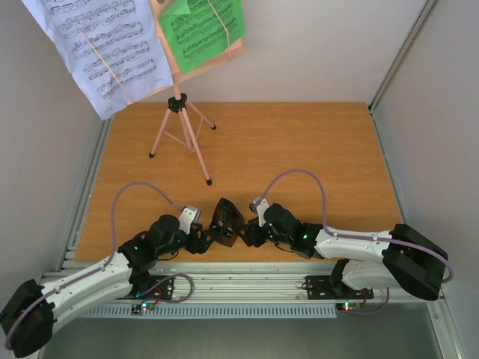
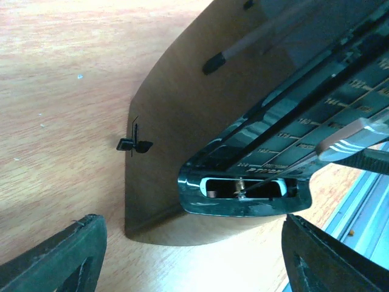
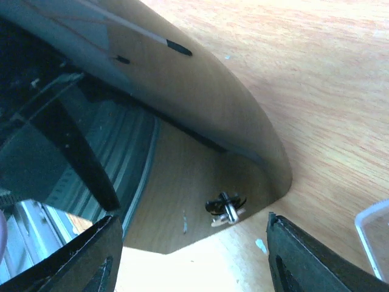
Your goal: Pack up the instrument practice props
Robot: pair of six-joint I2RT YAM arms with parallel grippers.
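Closest to us, the metronome [image 2: 255, 140] sits near the front edge of the worktop [image 1: 299, 142], between our left jaws and right jaws, both spread apart and clamped on nothing. We judge they flank it so one can steady it while the other grips. The stand [image 1: 179, 123], holding its white sheet [image 1: 97, 45] and green sheet [image 1: 202, 30], is well apart at the far left.

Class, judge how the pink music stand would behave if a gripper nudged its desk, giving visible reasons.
The music stand would probably tip easily: a wide desk bearing the white sheet and green sheet sits atop thin tripod legs. It looks light, so a low push may slide it. The sheets are likely floppy.
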